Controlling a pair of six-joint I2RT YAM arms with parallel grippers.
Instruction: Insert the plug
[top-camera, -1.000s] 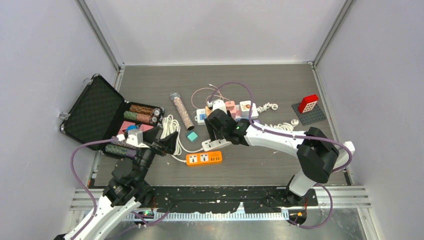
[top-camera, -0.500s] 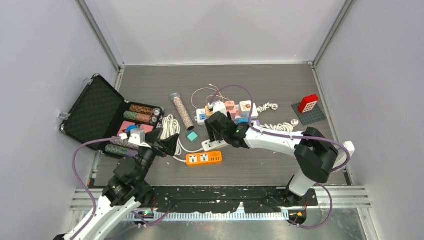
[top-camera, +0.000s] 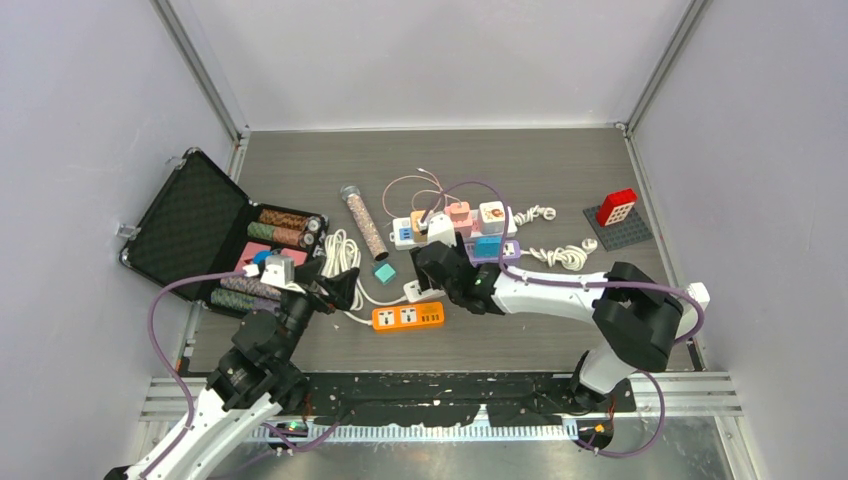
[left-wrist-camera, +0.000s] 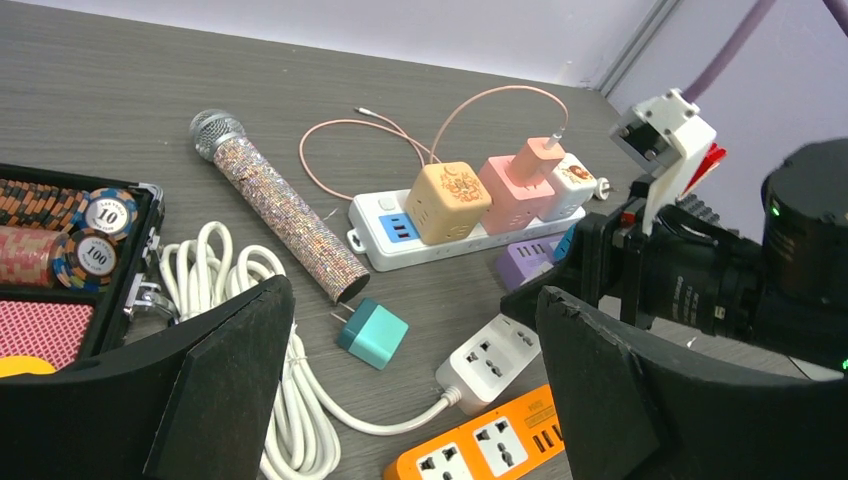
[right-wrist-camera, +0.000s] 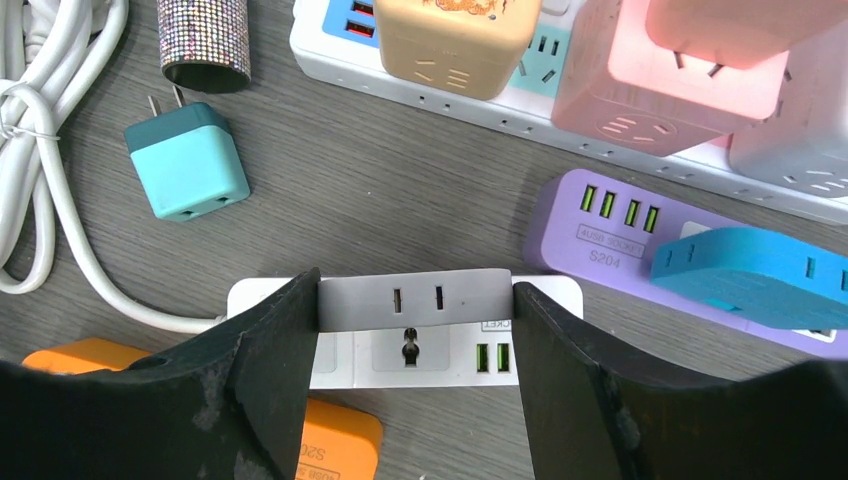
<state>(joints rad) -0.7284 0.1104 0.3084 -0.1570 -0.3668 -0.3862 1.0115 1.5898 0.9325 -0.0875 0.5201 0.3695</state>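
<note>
gripping a grey plug block (right-wrist-camera: 415, 298) over the white power strip (right-wrist-camera: 440, 355)

top view: the right arm reaches left across the table, with the right gripper (top-camera: 440, 275) low over the white power strip, next to an orange power strip (top-camera: 408, 317). the left gripper (top-camera: 335, 290) hovers beside an open black case (top-camera: 185, 225) holding rows of poker chips (top-camera: 285, 228).

left wrist: jaws spread wide and empty, with a teal charger (left-wrist-camera: 372, 335) on the table beyond.

right wrist: both fingers clamp the grey plug block, which has two slots in its face, right over the strip's socket. whether it is seated cannot be told.
</note>
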